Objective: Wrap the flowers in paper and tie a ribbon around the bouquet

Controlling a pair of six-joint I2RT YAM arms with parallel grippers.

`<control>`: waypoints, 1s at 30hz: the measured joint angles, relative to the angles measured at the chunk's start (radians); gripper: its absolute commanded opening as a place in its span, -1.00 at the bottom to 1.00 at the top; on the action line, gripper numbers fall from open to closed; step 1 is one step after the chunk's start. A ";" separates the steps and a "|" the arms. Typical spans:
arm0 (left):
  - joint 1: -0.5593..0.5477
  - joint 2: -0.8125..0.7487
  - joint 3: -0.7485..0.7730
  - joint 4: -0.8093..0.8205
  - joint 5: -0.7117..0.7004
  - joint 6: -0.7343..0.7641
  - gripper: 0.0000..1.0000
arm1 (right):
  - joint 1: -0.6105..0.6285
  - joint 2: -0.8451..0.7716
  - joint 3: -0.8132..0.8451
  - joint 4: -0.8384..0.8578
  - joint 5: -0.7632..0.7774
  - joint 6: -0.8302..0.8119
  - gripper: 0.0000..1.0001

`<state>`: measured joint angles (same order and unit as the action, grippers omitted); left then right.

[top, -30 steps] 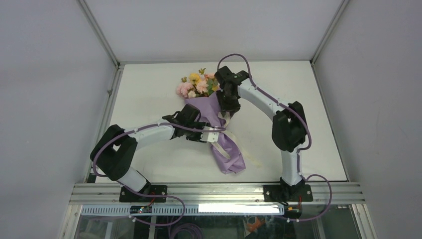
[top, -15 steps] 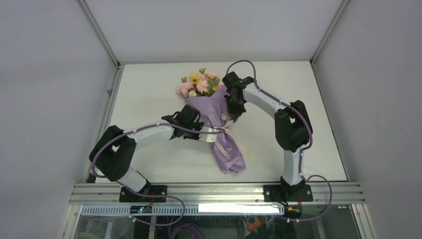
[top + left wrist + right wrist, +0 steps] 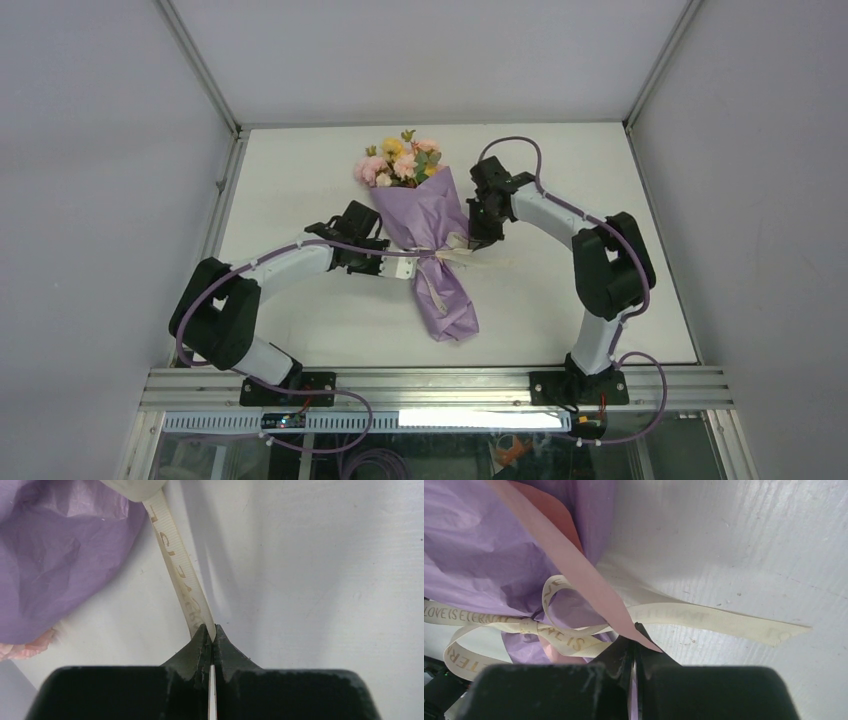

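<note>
Bouquet lies mid-worktop, narrow end nearest. Left end effector is clamped on the ribbon. Right end effector pinches another strand, the pink edge of the paper half-hiding that grip. Flowers poke out farthest, stems hidden.

You're working in a robotics lab cell, not a home or a shop. The white bench is boxed in by plain grey panels on the left, right and far sides, with aluminium frame posts at the far corners. Two white-and-black arms are bolted to a slotted aluminium rail along the near edge. Purple cables loop off them, and a light strip runs below the rail.
</note>
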<state>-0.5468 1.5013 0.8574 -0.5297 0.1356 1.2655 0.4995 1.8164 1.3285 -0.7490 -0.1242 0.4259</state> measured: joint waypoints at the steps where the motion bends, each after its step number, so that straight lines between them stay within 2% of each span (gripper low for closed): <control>1: 0.006 0.000 0.000 -0.003 0.001 0.007 -1.00 | -0.003 0.000 -0.010 0.009 -0.006 0.004 -1.00; 16: 0.064 -0.003 -0.002 0.002 0.032 0.103 -1.00 | -0.037 -0.058 -0.134 0.117 -0.077 0.060 -1.00; 17: 0.066 -0.003 -0.002 0.003 0.031 0.106 -1.00 | -0.037 -0.058 -0.134 0.120 -0.080 0.060 -0.70; 18: 0.067 -0.003 -0.002 0.002 0.032 0.108 -0.76 | -0.037 -0.060 -0.134 0.120 -0.084 0.059 -0.37; 19: 0.069 -0.003 -0.002 -0.002 0.029 0.107 -0.41 | -0.037 -0.060 -0.134 0.118 -0.094 0.052 -0.16; 20: 0.074 -0.004 -0.002 -0.016 0.016 0.106 -0.16 | -0.041 -0.061 -0.134 0.106 -0.098 0.040 0.10; 21: 0.086 -0.004 -0.001 -0.035 0.005 0.102 0.02 | -0.048 -0.063 -0.132 0.086 -0.109 0.027 0.24; 23: 0.105 -0.006 0.005 -0.084 -0.014 0.081 0.17 | -0.065 -0.072 -0.128 0.043 -0.124 0.005 0.32; 26: 0.117 -0.032 0.033 -0.159 -0.032 0.036 0.27 | -0.081 -0.137 -0.127 -0.019 -0.122 -0.008 0.34; 28: 0.116 -0.072 0.056 -0.196 -0.034 -0.018 0.34 | -0.086 -0.222 -0.127 -0.066 -0.101 -0.002 0.21; 30: 0.116 -0.138 0.083 -0.237 -0.034 -0.103 0.36 | -0.084 -0.331 -0.132 -0.091 -0.082 0.021 -0.02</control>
<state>-0.4305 1.3632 0.9401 -0.7670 0.1020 1.1625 0.4152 1.4853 1.1961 -0.8402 -0.2058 0.4473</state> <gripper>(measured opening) 0.658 0.624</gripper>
